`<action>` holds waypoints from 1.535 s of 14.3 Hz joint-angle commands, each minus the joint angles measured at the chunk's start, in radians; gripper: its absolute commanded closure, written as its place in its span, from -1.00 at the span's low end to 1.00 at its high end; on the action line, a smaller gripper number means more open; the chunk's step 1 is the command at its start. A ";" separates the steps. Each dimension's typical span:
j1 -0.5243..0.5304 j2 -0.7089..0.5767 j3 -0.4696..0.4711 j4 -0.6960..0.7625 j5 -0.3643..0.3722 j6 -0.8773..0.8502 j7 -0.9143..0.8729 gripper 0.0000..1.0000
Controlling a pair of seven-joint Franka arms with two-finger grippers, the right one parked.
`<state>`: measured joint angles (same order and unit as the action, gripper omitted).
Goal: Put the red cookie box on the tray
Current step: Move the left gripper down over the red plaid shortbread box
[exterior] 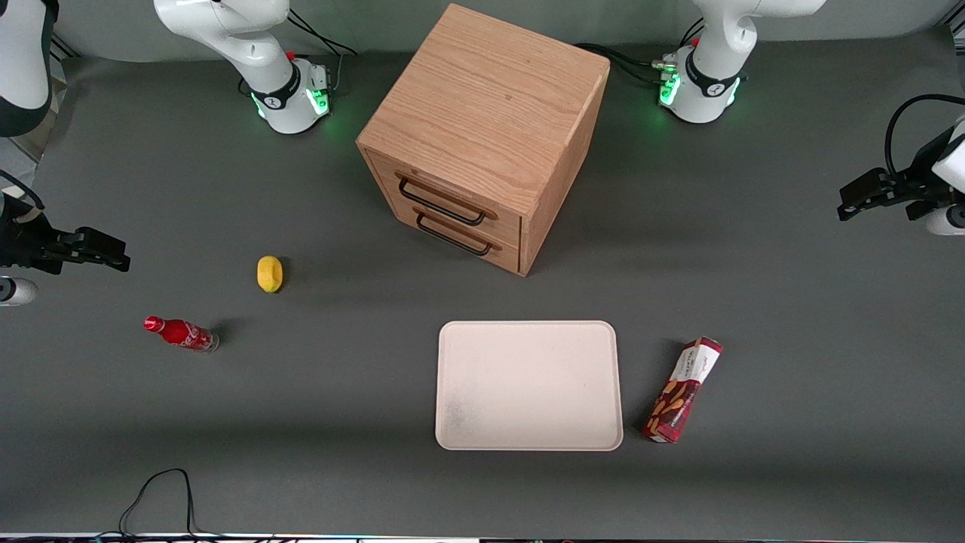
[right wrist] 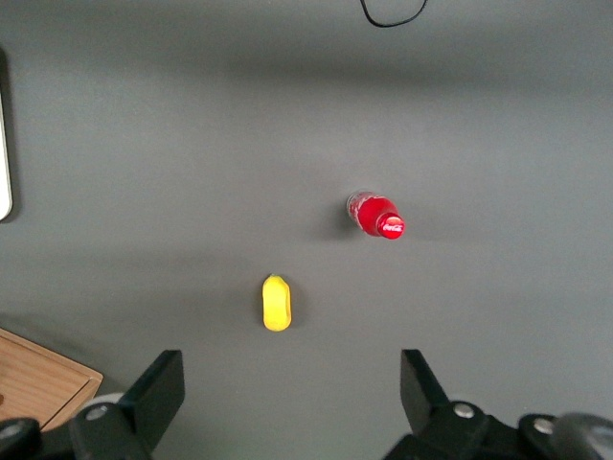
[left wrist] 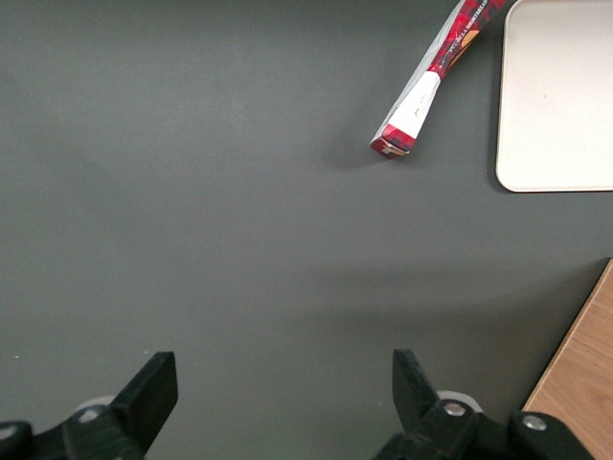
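My gripper [left wrist: 283, 383] hangs with fingers spread wide above bare table, holding nothing. The red cookie box [exterior: 683, 389] lies just beside the tray [exterior: 529, 385], not on it.

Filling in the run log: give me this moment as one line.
stage: pre-reach | pincer: open, raised, apart from box | red cookie box: lying on table beside tray | tray: bare | contact: none

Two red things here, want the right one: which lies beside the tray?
The red cookie box, a long carton beside the tray. The soda bottle lies toward the parked arm's end. The gripper hovers open, away from both.
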<state>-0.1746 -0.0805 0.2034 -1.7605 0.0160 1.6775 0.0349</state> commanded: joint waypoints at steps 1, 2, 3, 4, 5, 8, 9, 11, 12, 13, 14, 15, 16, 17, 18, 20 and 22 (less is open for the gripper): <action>0.000 -0.012 -0.015 -0.020 0.018 0.005 -0.020 -1.00; -0.002 -0.007 -0.015 -0.019 0.019 0.011 -0.012 -1.00; -0.002 0.004 -0.013 -0.019 0.024 0.016 -0.003 -1.00; -0.005 0.017 -0.013 -0.020 0.027 0.019 0.003 -1.00; -0.008 0.033 -0.015 -0.020 0.027 0.018 0.020 -1.00; -0.029 0.091 -0.015 -0.005 0.022 0.050 0.192 -1.00; -0.042 0.111 -0.015 -0.002 0.022 0.092 0.216 -1.00; -0.049 0.178 -0.015 0.012 0.021 0.168 0.314 -1.00; -0.060 0.221 -0.015 0.028 0.018 0.203 0.366 -1.00; -0.065 0.264 -0.015 0.045 0.019 0.232 0.408 -1.00; -0.066 0.304 -0.015 0.052 0.021 0.261 0.431 -1.00; -0.066 0.336 -0.015 0.052 0.021 0.302 0.448 -1.00; -0.066 0.369 -0.015 0.047 0.019 0.351 0.473 -1.00; -0.068 0.401 -0.015 0.046 0.016 0.388 0.485 -1.00; -0.071 0.430 -0.015 0.045 0.016 0.416 0.485 -1.00; -0.082 0.478 -0.015 0.045 0.010 0.444 0.484 -1.00; -0.083 0.510 -0.015 0.047 -0.048 0.478 0.477 -0.99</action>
<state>-0.2434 0.3986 0.1771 -1.7423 0.0116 2.1396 0.4989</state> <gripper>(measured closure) 0.000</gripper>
